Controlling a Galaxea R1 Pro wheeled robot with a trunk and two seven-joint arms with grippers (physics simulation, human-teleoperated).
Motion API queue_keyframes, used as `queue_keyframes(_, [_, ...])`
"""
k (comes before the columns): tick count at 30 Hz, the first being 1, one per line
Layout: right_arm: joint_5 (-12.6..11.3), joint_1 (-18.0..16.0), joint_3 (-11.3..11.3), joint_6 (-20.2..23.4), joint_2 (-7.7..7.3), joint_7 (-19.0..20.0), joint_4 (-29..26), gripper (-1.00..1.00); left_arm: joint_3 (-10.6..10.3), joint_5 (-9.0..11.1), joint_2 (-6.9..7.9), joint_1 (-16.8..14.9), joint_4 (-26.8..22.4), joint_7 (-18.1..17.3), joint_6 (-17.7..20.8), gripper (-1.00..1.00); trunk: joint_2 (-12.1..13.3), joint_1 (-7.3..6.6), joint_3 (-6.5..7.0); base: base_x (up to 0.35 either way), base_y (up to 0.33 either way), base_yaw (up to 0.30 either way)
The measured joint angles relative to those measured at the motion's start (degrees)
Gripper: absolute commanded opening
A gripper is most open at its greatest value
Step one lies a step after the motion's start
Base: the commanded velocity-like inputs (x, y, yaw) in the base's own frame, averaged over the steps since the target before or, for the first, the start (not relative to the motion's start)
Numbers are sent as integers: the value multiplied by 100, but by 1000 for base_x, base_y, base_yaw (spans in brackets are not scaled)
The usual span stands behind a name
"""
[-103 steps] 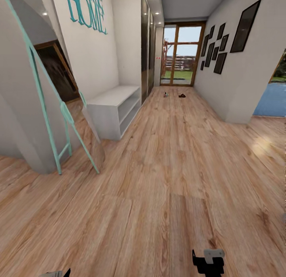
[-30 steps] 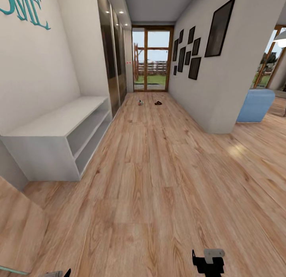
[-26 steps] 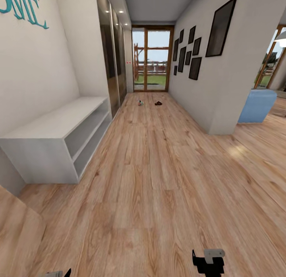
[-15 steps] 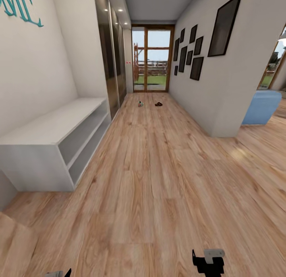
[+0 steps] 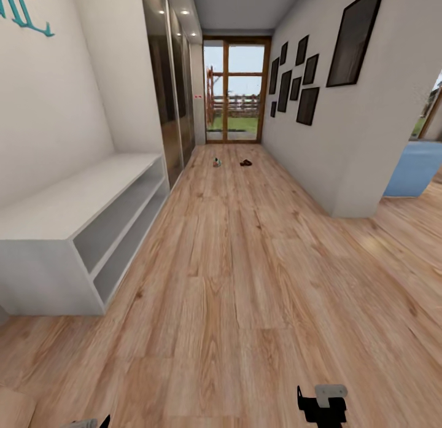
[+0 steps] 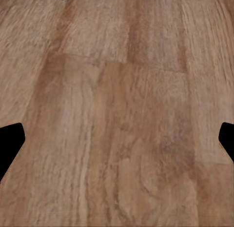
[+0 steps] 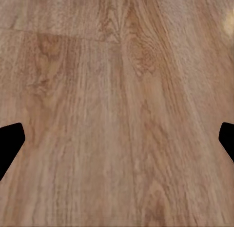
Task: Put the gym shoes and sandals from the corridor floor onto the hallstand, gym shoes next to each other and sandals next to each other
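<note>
Far down the corridor floor [image 5: 245, 274], close to the glazed wooden door [image 5: 236, 90], lie two small shapes: a pale one with a touch of green at the left, most likely a gym shoe [image 5: 217, 162], and a dark brown one just to its right, most likely a sandal [image 5: 245, 163]. They are too small to tell whether each is one shoe or a pair. They sit apart from each other and well away from the robot.

Against the earlier head views, the whole picture has shifted: the white two-shelf bench [image 5: 80, 225] now sits lower and further to the left, the teal wall letters [image 5: 21, 10] are nearly out of frame, and the mint-framed standing mirror is gone from sight. That is the camera travelling, so I judge the base is driving up the corridor toward the shoes, with a long stretch left to cover.

The left gripper [image 6: 117, 139] and the right gripper [image 7: 117, 139] both hang over bare planks, fingers spread wide and holding nothing. The path ahead looks unobstructed; the mirrored wardrobe [image 5: 172, 90] lines the left wall, framed pictures [image 5: 307, 78] the right, and a blue seat [image 5: 417, 167] stands off to the right
</note>
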Motion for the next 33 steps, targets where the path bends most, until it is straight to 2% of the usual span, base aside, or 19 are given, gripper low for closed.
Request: queue_keyframes(33, [0,0,1,0,0,0,0,100,0,0,0,2,0,0,0,100,0,0,0,337,0,0])
